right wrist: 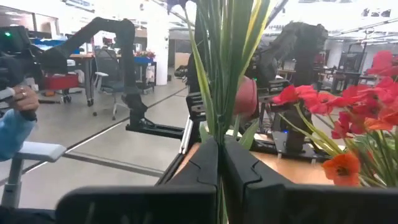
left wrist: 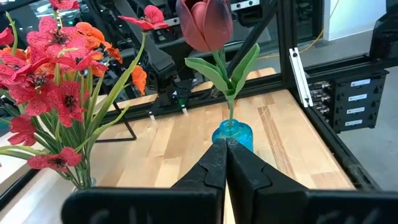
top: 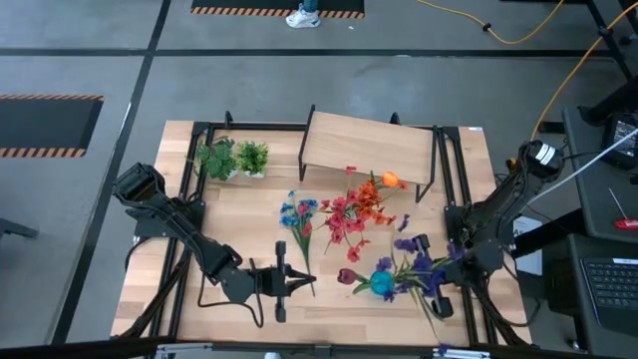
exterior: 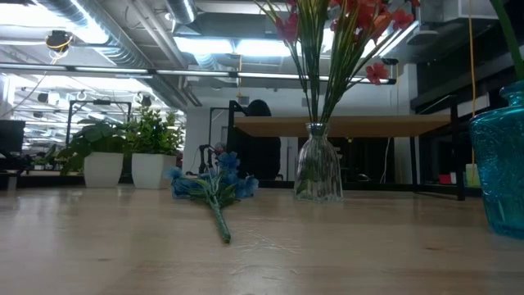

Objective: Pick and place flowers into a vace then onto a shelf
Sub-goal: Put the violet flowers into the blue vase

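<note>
held still well above the near part of the worktop (top: 199, 299), the left pincer (top: 299, 280) has its two fingers pressed together with nothing between them. straight ahead of this pincer stands a small blue vase (left wrist: 232, 134) with one dark red tulip (left wrist: 205, 23) in it, and to one side of it a clear glass vase (exterior: 318, 174) holds red and orange flowers (top: 359, 211). a loose bunch of blue flowers (top: 299, 214) lies flat on the worktop, just beyond the left pincer, toward the shelf.

the right pincer (top: 424, 241) is near the right side of the worktop, also fully closed. in its wrist view green stems (right wrist: 221, 68) rise directly at its fingertips, but i cannot tell if they are really gripped or only stand in front. purple flowers (top: 417, 267) spread just beside this pincer.

the shelf (top: 369, 145) stands at the far side of the worktop, well apart from both pincers, and beside it are two small potted plants (top: 232, 158).
</note>
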Controlling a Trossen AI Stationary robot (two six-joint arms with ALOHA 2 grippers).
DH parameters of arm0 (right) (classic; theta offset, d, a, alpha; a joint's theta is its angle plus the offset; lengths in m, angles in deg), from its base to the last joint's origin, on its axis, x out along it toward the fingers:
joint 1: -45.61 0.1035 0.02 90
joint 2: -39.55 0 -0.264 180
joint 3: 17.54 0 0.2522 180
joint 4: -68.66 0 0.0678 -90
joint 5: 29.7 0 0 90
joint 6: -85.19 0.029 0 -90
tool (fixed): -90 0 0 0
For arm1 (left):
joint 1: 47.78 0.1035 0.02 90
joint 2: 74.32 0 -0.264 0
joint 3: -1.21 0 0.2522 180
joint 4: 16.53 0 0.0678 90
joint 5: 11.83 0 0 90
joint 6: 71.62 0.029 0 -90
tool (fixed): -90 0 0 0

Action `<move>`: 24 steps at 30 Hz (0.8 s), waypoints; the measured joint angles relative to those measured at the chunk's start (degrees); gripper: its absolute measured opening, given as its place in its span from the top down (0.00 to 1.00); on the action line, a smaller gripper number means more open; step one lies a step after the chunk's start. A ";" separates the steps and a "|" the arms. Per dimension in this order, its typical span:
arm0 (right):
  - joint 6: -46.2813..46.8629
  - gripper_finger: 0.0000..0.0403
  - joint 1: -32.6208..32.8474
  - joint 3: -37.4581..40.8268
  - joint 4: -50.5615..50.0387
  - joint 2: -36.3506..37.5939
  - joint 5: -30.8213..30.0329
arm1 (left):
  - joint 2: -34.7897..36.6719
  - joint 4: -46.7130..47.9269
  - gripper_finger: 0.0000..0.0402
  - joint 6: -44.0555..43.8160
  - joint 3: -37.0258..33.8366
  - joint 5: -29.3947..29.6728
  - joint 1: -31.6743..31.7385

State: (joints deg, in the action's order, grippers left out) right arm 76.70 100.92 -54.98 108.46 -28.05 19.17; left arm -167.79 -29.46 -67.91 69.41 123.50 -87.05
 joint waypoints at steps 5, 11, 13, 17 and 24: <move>0.79 1.00 -0.40 0.00 1.17 -3.66 -0.52 | 0.00 0.02 0.99 -1.70 0.00 -0.01 0.00; 1.09 1.00 -0.39 0.00 2.77 -6.45 -2.30 | 0.00 0.04 0.98 -2.05 0.00 -0.01 0.00; 2.18 1.00 -0.39 0.00 2.57 -7.21 -2.41 | -0.01 0.20 0.99 -2.08 0.00 -0.01 0.00; 2.29 1.00 -0.39 0.00 2.68 -9.03 -2.84 | -0.02 0.58 0.99 -2.26 -0.02 -0.01 0.00; 3.74 1.00 -0.39 -0.02 2.85 -11.53 -4.16 | -0.04 1.96 0.99 -4.66 -0.04 -0.80 0.00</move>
State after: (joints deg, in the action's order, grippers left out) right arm 80.44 100.53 -55.00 111.31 -39.58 15.01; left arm -167.83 -27.50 -72.58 69.36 122.69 -87.05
